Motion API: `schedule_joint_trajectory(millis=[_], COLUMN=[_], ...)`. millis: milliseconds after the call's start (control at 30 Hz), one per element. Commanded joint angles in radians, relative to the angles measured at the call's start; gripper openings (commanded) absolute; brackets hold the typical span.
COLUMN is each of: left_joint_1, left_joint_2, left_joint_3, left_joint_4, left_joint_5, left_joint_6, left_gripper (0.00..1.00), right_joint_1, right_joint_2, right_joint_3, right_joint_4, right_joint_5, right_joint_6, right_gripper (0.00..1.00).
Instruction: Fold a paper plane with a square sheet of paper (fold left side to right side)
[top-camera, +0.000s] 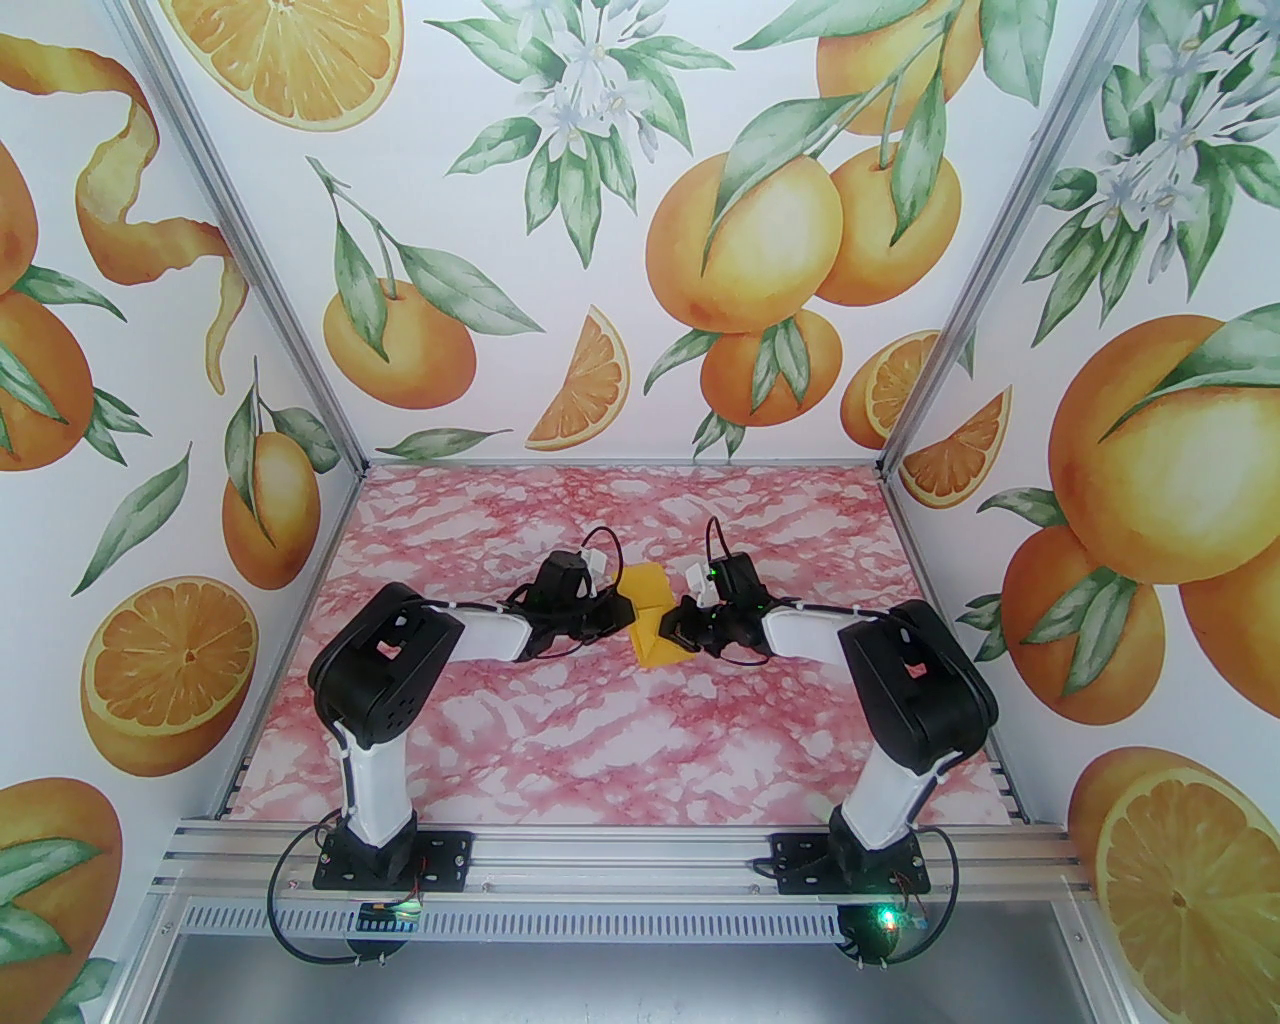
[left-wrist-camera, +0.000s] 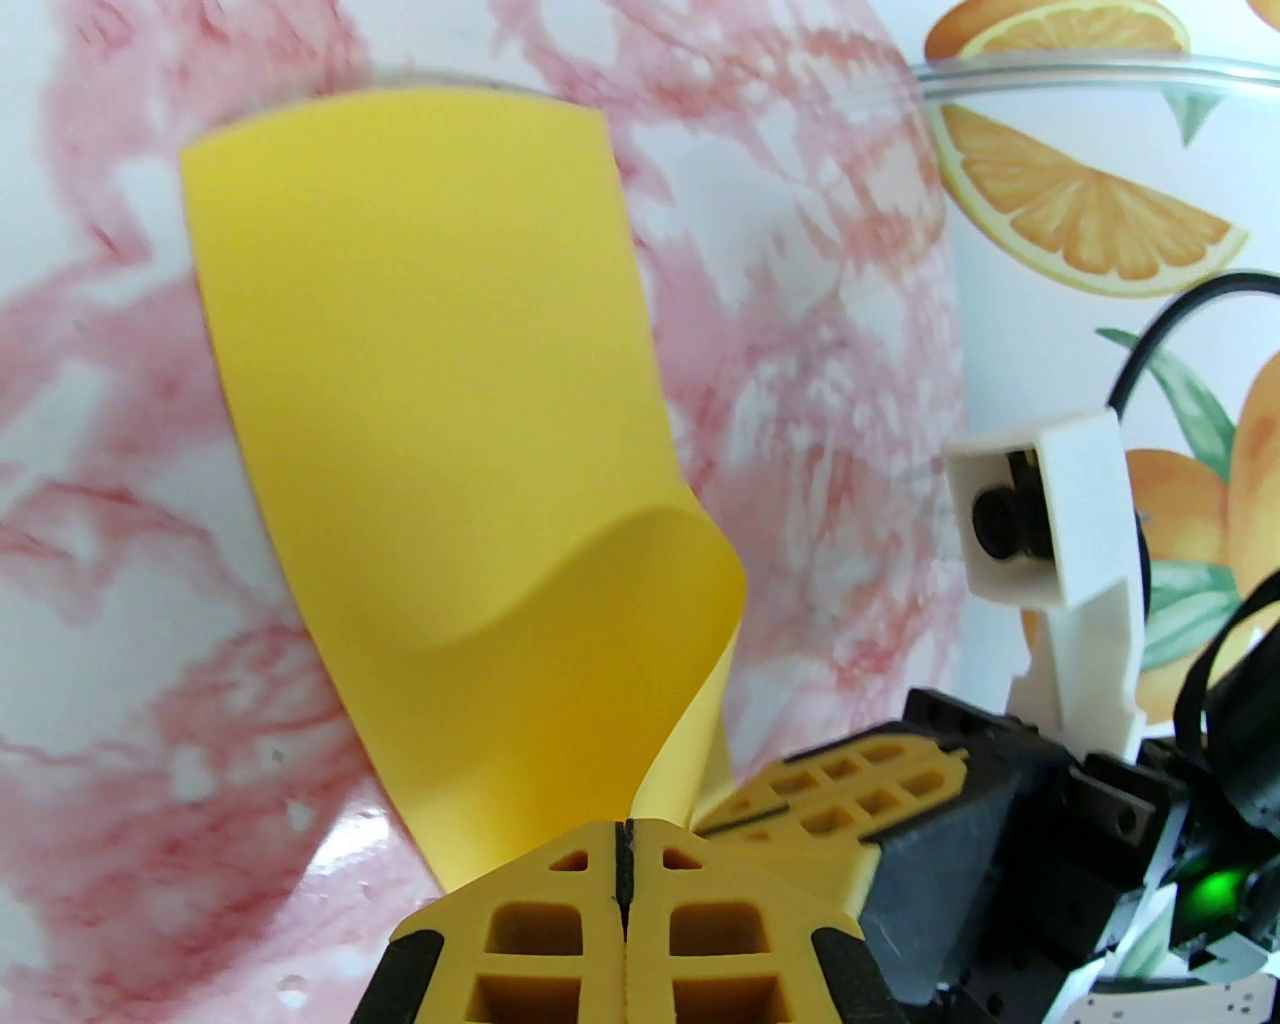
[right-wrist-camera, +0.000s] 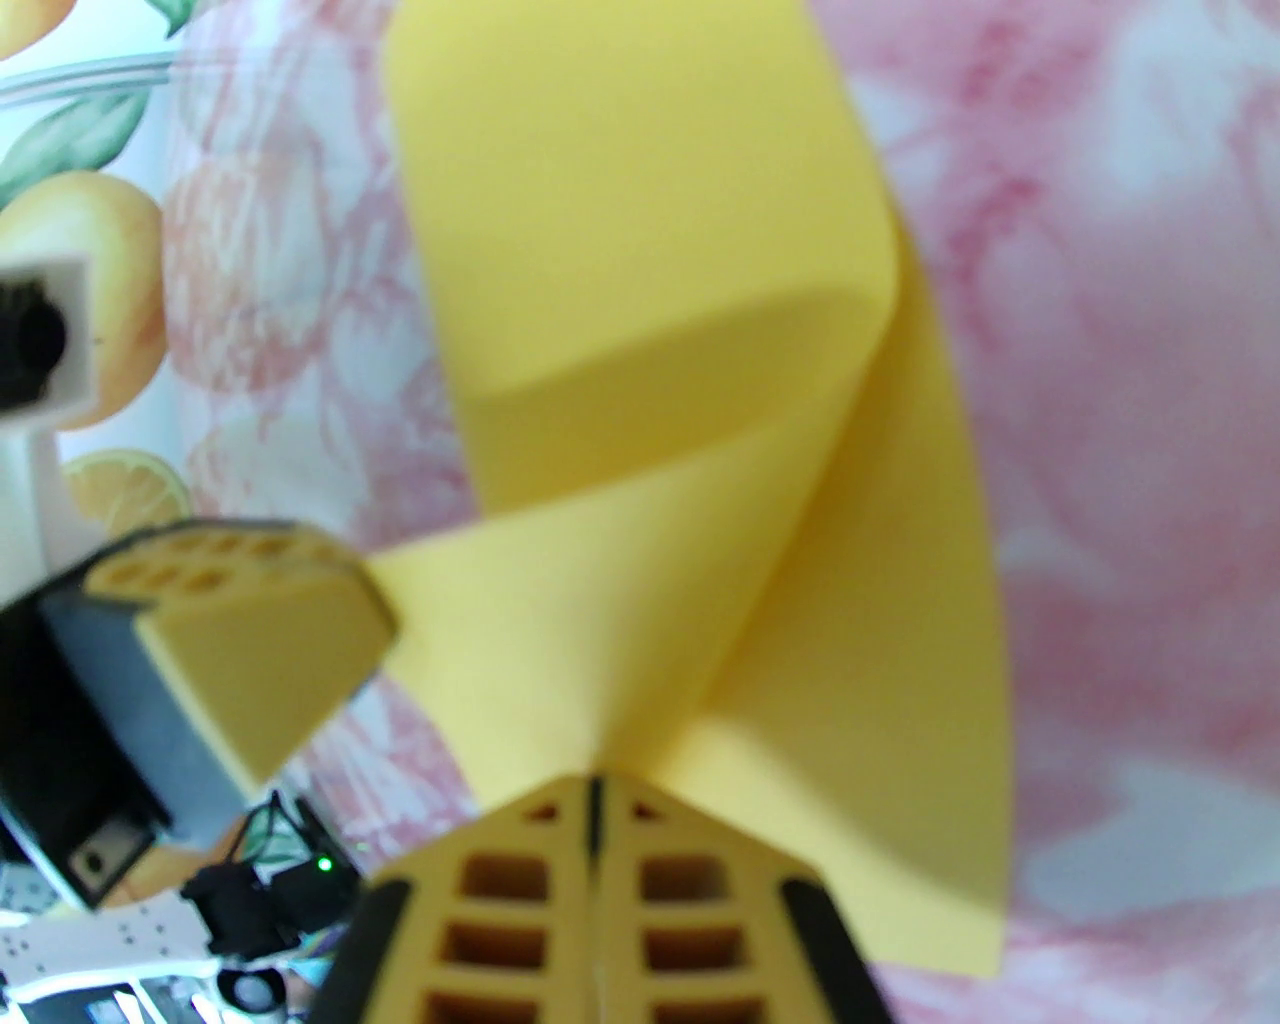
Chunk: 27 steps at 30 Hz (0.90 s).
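**Two grippers pinch the yellow paper**

The pink marbled table (top-camera: 500, 740) is the biggest thing. It has lots of bare room on every side of the sheet of paper (top-camera: 652, 588). The walls with orange pictures (top-camera: 740, 250) stand well away from the paper. The left arm (top-camera: 480, 632) reaches in from the paper's left side. The right arm (top-camera: 810, 632) reaches in from its right side. The two arms almost meet at the paper.

The paper sits near the middle of the table. One part of it lies flat, with straight, clean edges. The part between the two grippers is lifted up and curls over in a soft bend.

The left gripper (left-wrist-camera: 625, 835) is at the paper's left edge. Its fingers are squeezed tight together. The curled flap runs right into their tips, so they pinch the paper. The right gripper (right-wrist-camera: 593, 790) is just beside it, at the paper's right edge. Its fingers are squeezed together too, and they pinch the paper where the flap comes down.
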<state>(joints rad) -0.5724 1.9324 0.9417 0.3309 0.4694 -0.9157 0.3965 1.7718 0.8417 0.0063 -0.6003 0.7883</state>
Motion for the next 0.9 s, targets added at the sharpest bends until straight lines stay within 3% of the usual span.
schedule_joint_trajectory(millis=[0,867], left_joint_1=[0.018,0.041], left_joint_2=[0.018,0.087], left_joint_3=[0.039,0.128], left_joint_4=[-0.029,-0.166], left_joint_5=[0.021,0.070], left_joint_6=[0.046,0.168], left_gripper=[0.00,0.00], right_joint_1=[0.012,0.048], right_joint_2=[-0.026,0.034], right_joint_3=[0.004,0.037], right_joint_4=[0.035,0.058], right_joint_5=[-0.022,-0.030], right_joint_6=[0.014,0.032], right_gripper=[0.05,0.06])
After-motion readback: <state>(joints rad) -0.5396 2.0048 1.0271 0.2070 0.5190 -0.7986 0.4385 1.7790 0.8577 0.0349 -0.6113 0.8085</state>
